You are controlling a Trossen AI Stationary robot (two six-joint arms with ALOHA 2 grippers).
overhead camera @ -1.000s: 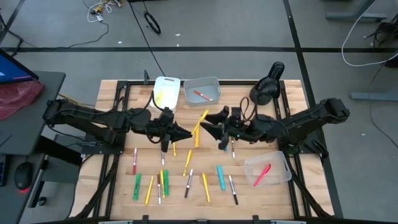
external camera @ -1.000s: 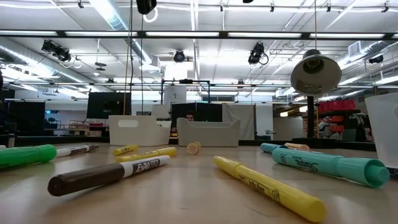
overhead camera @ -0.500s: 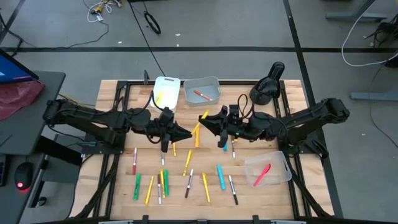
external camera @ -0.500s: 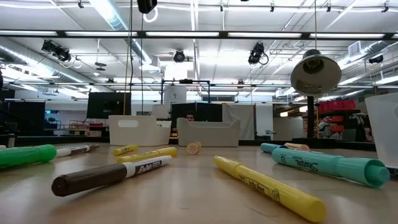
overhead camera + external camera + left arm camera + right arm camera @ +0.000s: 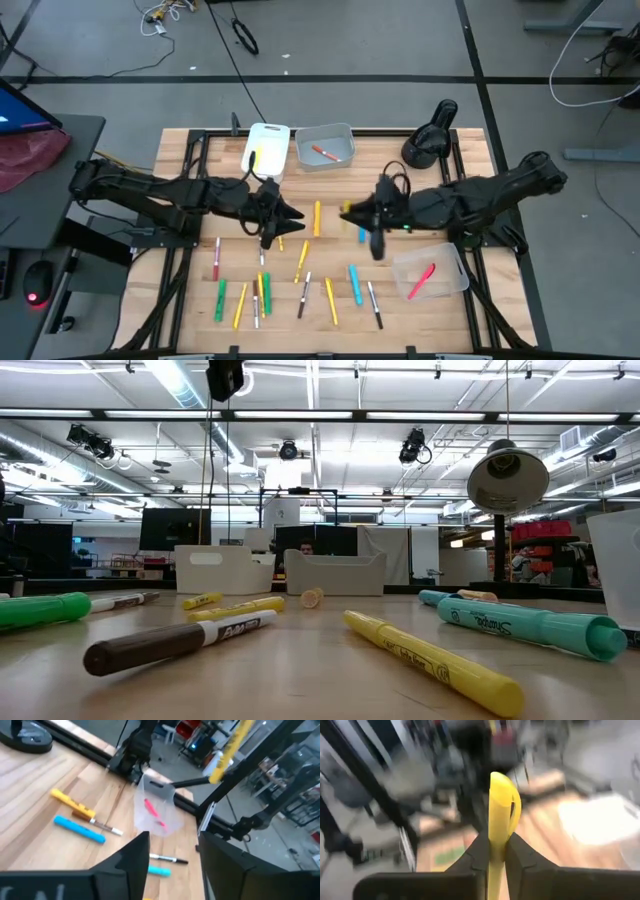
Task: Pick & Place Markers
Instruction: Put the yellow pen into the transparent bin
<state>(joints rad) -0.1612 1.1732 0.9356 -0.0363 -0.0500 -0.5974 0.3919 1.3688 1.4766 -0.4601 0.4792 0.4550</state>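
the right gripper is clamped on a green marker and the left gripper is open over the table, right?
Not quite. The marker in the right gripper is a yellow marker, not green; the right wrist view shows it pinched between the fingers. The rest holds: the left gripper is open over the table.

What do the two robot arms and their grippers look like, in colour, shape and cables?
Both arms are black, built of long jointed segments. The left gripper and the right gripper each end in two flat, dark, tapering fingers. Thin black cables loop over the right arm near its wrist. No markings are readable.
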